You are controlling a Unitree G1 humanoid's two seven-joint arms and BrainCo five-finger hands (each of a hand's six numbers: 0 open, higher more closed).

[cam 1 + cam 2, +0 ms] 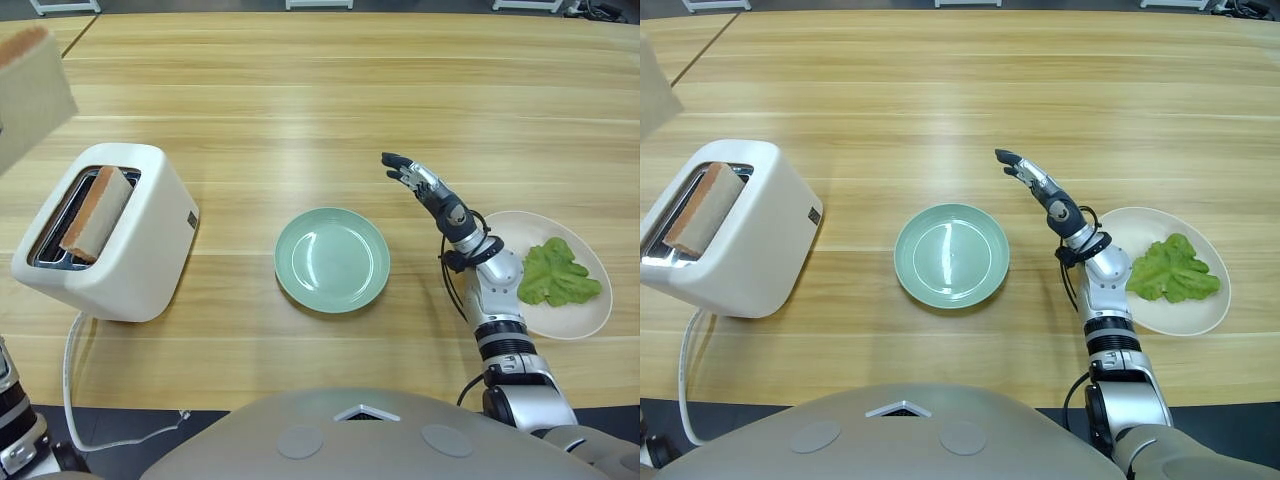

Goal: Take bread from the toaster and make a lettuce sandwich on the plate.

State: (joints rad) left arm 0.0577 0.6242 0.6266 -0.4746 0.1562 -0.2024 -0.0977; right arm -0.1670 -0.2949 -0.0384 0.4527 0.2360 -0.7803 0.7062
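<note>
Right hand (415, 178) is sitting out over the tabletop (300, 100), between the green plate (332, 259) and the white plate (590, 320), fingers stretched out straight and close together, gripping nothing. It is hanging well above the wood, not touching it. The lettuce (558, 272) is lying on the white plate, just beside the forearm. The green plate is sitting bare in the middle. Over on the left, the toaster (140, 250) is standing with one bread slice (97, 210) poking up from a slot; the slot beside it is looking dark and hard to read. A second slice (30, 95) is showing at the top left corner, cut off by the frame edge, and I cannot tell what is holding it. The cord (70, 380) is trailing off the near edge.
</note>
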